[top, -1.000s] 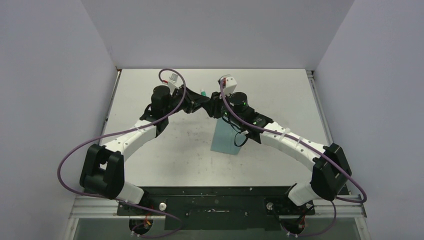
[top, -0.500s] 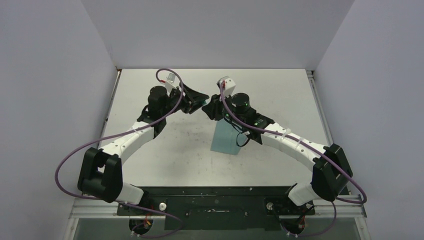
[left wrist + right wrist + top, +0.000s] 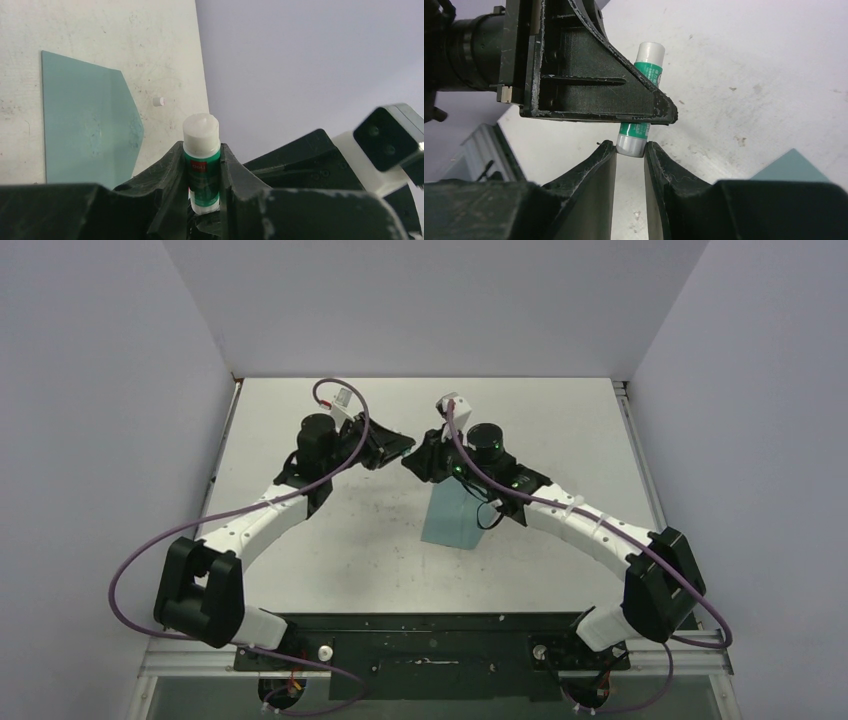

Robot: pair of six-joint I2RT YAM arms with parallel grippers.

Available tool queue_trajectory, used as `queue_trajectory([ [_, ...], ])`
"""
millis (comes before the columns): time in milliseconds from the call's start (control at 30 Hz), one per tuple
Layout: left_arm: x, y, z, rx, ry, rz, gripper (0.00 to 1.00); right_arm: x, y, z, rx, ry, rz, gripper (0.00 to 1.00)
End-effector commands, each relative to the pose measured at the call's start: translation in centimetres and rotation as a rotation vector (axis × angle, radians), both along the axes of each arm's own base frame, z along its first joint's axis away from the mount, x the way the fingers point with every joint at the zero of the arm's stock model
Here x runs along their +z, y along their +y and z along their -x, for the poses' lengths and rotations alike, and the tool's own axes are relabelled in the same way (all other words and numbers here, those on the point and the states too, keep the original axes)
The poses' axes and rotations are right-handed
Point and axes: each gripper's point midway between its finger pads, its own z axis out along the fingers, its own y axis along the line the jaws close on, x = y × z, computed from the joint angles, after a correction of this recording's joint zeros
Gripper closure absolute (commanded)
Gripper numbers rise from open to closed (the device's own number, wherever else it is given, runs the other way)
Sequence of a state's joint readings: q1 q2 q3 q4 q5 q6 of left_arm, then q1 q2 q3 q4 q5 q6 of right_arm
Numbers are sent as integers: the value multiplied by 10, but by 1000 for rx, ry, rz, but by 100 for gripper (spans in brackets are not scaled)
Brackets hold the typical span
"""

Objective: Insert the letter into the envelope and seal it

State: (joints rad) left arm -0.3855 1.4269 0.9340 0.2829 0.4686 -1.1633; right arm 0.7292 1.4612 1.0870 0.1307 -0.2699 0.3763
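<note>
The teal envelope (image 3: 455, 520) lies flat on the table, its pointed flap (image 3: 131, 127) open in the left wrist view. The letter is out of view. Above the table's far middle the two grippers meet on a small white-and-green glue stick (image 3: 202, 170). My left gripper (image 3: 201, 147) is shut round the stick's green body. My right gripper (image 3: 630, 146) is shut on one pale end of the glue stick (image 3: 647, 75), pinching it with its fingertips. From above, the left gripper (image 3: 400, 447) and the right gripper (image 3: 412, 462) hide the stick.
A tiny white cylinder (image 3: 158, 101) lies on the table just beyond the envelope's flap. Grey walls close the table on three sides. The right arm's forearm hangs over the envelope's far part.
The left gripper opened, shifted slightly and shut again on the glue stick. The right gripper kept its pinch on the stick. The envelope has not moved.
</note>
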Motion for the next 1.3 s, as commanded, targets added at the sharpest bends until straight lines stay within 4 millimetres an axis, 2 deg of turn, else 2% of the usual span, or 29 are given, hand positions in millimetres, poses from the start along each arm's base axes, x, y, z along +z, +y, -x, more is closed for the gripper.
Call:
queue_trajectory([
  [0, 40, 5, 1, 8, -161, 8, 100, 57, -12, -1, 52, 52, -266, 95],
  [133, 73, 7, 8, 1, -271, 57, 100, 90, -35, -2, 105, 212, -599, 95],
  [200, 90, 9, 12, 6, -326, 91, 100, 97, -38, 1, 133, 337, -744, 95],
  [333, 120, 12, 16, 21, -426, 154, 100, 119, -48, 9, 193, 477, -1033, 95],
  [433, 141, 14, 19, 30, -512, 185, 100, 139, -63, 12, 229, 520, -1244, 95],
  [500, 148, 15, 18, 35, -536, 177, 100, 147, -66, 11, 246, 529, -1298, 95],
  [533, 148, 15, 17, 38, -536, 161, 100, 152, -67, 13, 259, 498, -1301, 87],
  [633, 151, 16, 16, 44, -532, 136, 100, 149, -61, 12, 224, 378, -1182, 41],
  [700, 152, 17, 15, 50, -517, 129, 100, 139, -51, 9, 152, 263, -988, 26],
  [767, 152, 18, 16, 52, -500, 127, 100, 126, -39, 2, 42, 57, -700, 17],
  [833, 154, 18, 17, 52, -488, 131, 100, 112, -28, 3, -48, -118, -405, 16],
  [933, 159, 16, 20, 38, -466, 138, 100, 107, -18, 11, -105, -301, -148, 18],
  [1033, 163, 16, 24, 30, -457, 143, 100, 119, -14, 17, -109, -447, -67, 36],
  [1100, 161, 16, 26, 28, -449, 139, 100, 127, -12, 19, -109, -514, -41, 43],
  [1167, 163, 17, 28, 28, -451, 143, 100, 130, -11, 14, -140, -549, 24, 47],
  [1267, 163, 17, 30, 28, -455, 144, 100, 129, -8, 11, -156, -567, 76, 47],
])
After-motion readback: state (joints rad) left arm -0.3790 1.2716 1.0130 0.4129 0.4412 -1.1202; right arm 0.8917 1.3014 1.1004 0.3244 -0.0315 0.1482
